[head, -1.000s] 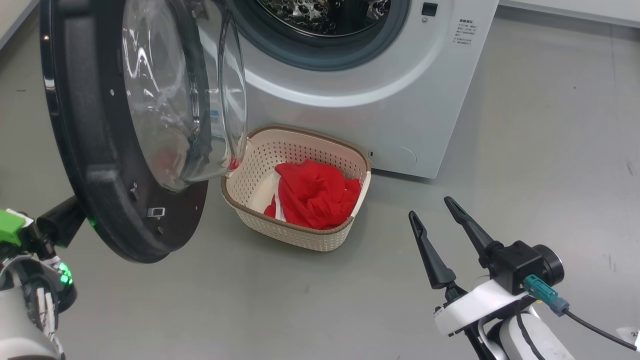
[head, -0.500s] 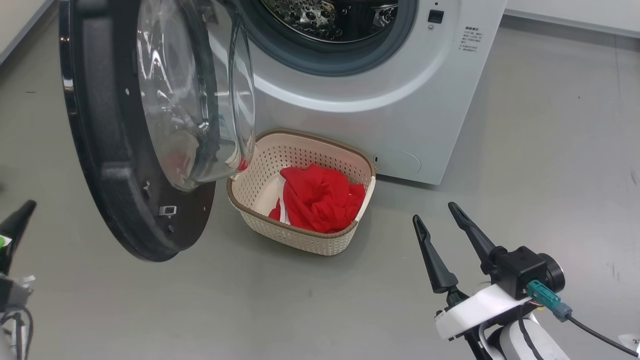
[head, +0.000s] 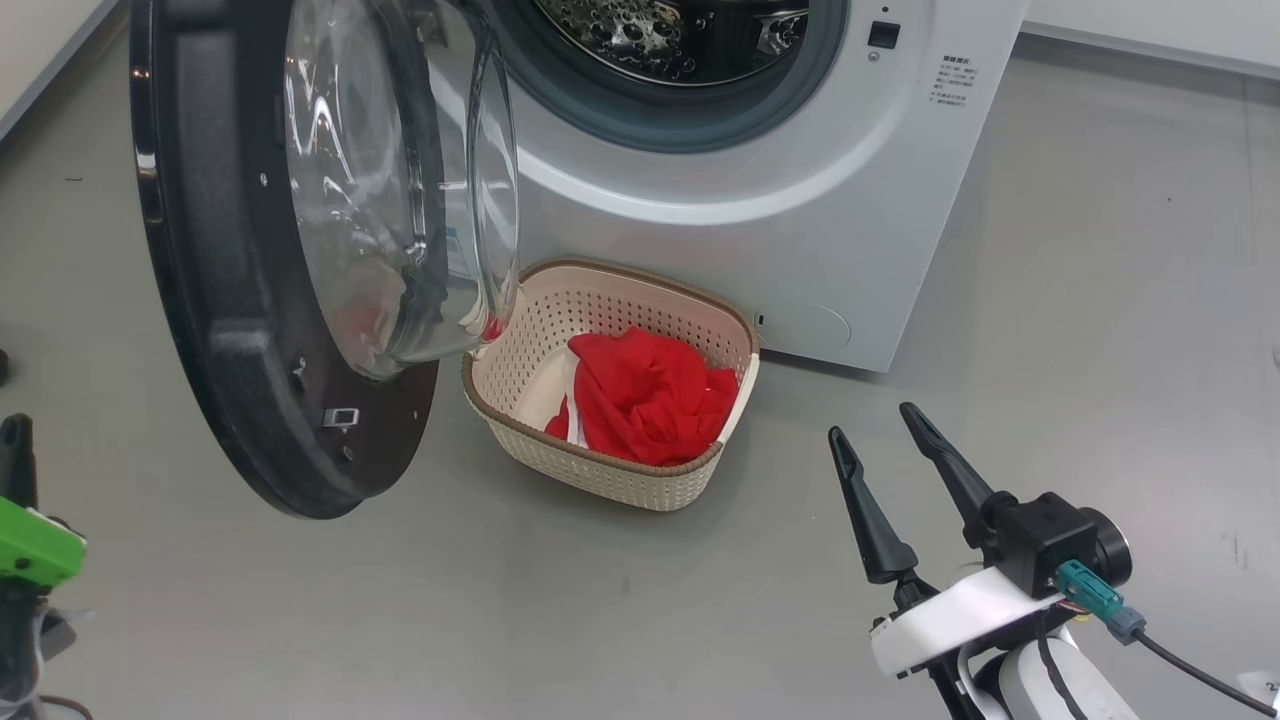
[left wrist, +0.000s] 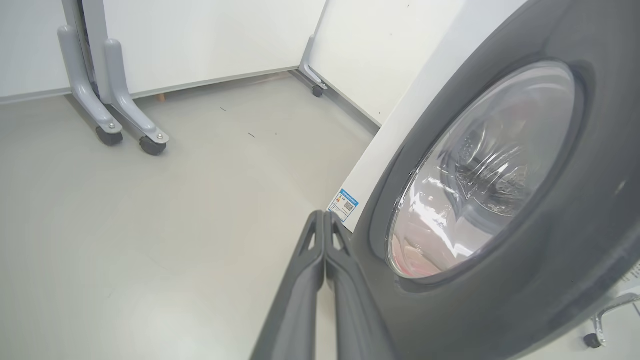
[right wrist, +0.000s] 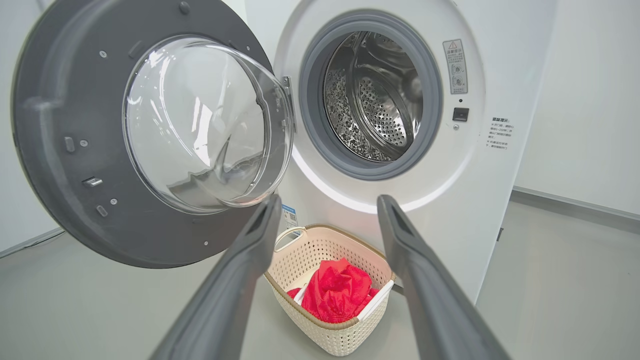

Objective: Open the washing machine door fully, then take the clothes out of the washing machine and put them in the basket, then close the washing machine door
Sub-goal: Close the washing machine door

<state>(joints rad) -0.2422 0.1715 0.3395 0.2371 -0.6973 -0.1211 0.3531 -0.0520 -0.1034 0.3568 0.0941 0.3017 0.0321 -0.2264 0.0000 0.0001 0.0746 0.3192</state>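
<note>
The washing machine [head: 800, 250] stands with its door [head: 220, 300] swung out to the left, the glass bowl facing the opening. Its steel drum [right wrist: 375, 100] looks bare. The red clothes [head: 645, 395] lie in the cream basket [head: 600, 310] on the floor before the machine. My left gripper [head: 15, 440] is at the lower left, outside the door, apart from its rim. In the left wrist view that gripper [left wrist: 324, 216] is shut on nothing, close beside the door's outer face [left wrist: 575, 250]. My right gripper [head: 872, 423] hangs open to the right of the basket, holding nothing.
Grey floor spreads all round. Behind the door stand the grey wheeled legs [left wrist: 130, 120] of a white panel. A blue label [left wrist: 343, 205] sits low on the machine's side. A white wall runs behind and to the right of the machine [right wrist: 575, 125].
My left gripper has drawn back from the door's lower edge toward the lower left. The head camera has shifted slightly. Door, basket and right gripper have kept their places.
</note>
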